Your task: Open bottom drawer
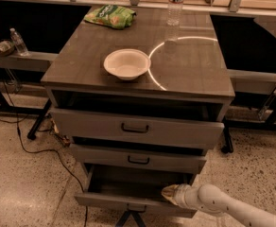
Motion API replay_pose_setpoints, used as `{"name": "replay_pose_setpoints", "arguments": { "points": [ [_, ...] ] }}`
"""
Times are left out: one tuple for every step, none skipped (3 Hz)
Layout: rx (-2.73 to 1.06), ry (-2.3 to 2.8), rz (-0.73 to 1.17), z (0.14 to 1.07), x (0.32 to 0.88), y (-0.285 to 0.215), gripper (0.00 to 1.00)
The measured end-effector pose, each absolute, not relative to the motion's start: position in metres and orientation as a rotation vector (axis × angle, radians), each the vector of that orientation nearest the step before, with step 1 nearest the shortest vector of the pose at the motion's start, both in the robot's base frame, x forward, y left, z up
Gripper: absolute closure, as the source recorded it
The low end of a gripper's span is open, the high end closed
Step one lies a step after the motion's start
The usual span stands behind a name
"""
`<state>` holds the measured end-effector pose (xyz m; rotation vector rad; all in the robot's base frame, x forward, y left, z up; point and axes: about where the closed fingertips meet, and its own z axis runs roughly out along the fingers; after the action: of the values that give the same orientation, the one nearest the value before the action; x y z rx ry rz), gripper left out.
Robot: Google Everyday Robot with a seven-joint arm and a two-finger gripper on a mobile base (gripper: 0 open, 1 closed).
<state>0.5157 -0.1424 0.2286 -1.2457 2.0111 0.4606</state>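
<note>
A grey wood-grain cabinet top (194,70) carries three things. A white bowl (126,64) sits upright near the front, left of the middle. A green bag (110,16) lies flat at the back left. A clear plastic bottle (175,4) stands upright at the back edge, right of the middle, well apart from the bag. A bright curved streak of reflected light (153,77) runs just beside the bowl's right side. The cabinet stands on a speckled floor (24,188), where a dark cable (38,151) trails at left. The gripper (171,193) is low at the right, at the pulled-out bottom drawer (105,201).
</note>
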Motion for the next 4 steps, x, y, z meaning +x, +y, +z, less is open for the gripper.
{"name": "replay_pose_setpoints", "arguments": {
  "points": [
    [-1.211,2.0,0.445,0.205,0.524,-0.143,1.0],
    [-1.216,1.995,0.432,0.192,0.529,-0.14,1.0],
    [-1.272,2.018,0.424,0.184,0.522,-0.134,1.0],
    [-1.333,2.065,0.426,0.178,0.501,-0.133,1.0]
  ]
}}
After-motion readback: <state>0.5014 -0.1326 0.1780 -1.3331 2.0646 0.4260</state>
